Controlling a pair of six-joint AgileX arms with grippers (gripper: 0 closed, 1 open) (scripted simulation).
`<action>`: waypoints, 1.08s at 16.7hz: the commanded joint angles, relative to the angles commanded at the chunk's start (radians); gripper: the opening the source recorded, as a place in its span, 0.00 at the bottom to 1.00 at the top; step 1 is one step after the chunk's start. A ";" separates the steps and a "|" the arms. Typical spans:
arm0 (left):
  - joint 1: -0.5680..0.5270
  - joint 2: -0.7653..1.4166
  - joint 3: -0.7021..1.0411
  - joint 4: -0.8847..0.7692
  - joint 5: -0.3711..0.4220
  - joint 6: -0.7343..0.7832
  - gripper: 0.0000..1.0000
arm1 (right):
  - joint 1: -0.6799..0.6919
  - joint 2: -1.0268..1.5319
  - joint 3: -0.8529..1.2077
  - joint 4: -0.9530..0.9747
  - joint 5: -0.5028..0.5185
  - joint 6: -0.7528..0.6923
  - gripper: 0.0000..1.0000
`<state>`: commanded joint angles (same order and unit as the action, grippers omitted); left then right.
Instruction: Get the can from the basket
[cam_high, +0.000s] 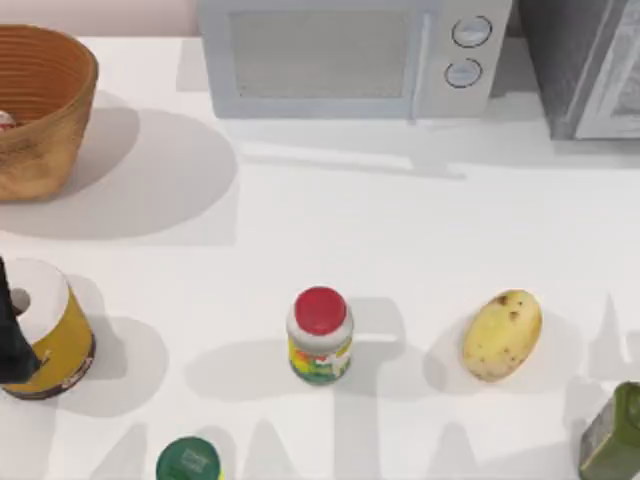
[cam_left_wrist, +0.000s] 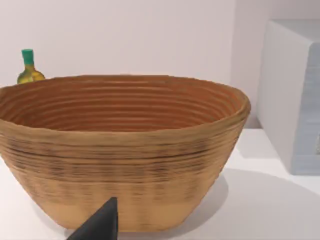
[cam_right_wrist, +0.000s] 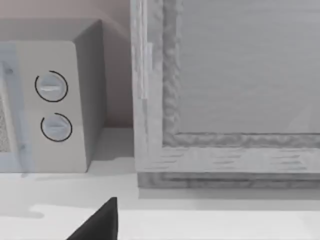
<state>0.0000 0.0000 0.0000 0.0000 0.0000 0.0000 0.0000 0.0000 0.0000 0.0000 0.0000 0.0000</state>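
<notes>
On the white table (cam_high: 400, 230), the basket (cam_left_wrist: 120, 150) faces the left pincer (cam_left_wrist: 100, 225), can perhaps inside.

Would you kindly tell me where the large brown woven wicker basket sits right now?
In the top view, the large brown woven wicker basket stands at the table's far left corner, left of the grey microwave, beyond the yellow canister; the left wrist view faces it.

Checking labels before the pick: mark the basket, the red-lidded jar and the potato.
basket (cam_high: 45, 150): top view, on its outer woven wall.
red-lidded jar (cam_high: 320, 310): top view, on the red lid.
potato (cam_high: 502, 334): top view, on the middle of its skin.
</notes>
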 joint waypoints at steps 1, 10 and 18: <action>0.000 0.000 0.000 0.000 0.000 0.000 1.00 | 0.000 0.000 0.000 0.000 0.000 0.000 1.00; 0.030 0.332 0.337 -0.183 0.003 0.026 1.00 | 0.000 0.000 0.000 0.000 0.000 0.000 1.00; 0.088 1.073 1.072 -0.608 0.015 0.080 1.00 | 0.000 0.000 0.000 0.000 0.000 0.000 1.00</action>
<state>0.0880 1.0730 1.0718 -0.6076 0.0152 0.0801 0.0000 0.0000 0.0000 0.0000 0.0000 0.0000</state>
